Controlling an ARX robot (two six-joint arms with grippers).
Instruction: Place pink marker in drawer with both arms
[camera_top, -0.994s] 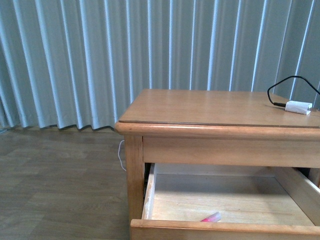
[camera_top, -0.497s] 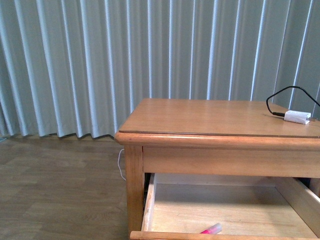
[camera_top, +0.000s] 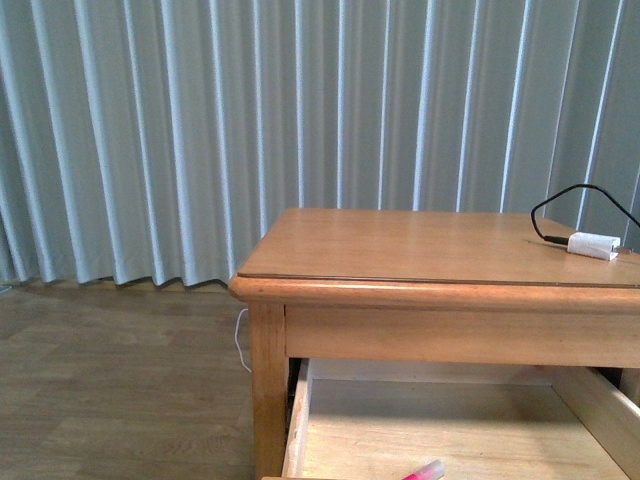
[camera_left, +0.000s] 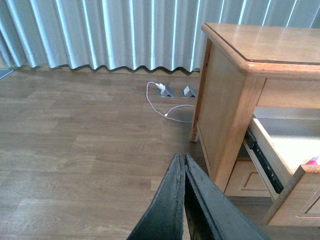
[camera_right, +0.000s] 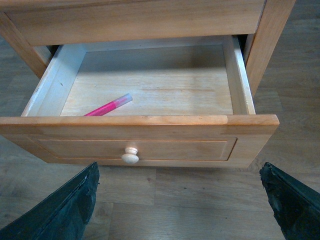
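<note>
One marker (camera_right: 107, 106) lies flat inside the drawer (camera_right: 150, 134), close behind its front panel. Drawer stands pulled out beneath the table (camera_top: 400, 245); nothing touches its knob (camera_right: 130, 156). Left gripper (camera_left: 182, 160): jaws pressed together, empty, above the floor (camera_left: 75, 150). Right gripper (camera_right: 180, 200): jaws spread wide, empty, facing the drawer front. White adapter (camera_top: 592, 244) rests on the tabletop.

The short hot-pink marker with a pale cap (camera_right: 107, 106) has one end hidden behind the front wall of the open light-oak drawer (camera_right: 150, 120); the front view's lower edge cuts both off.
</note>
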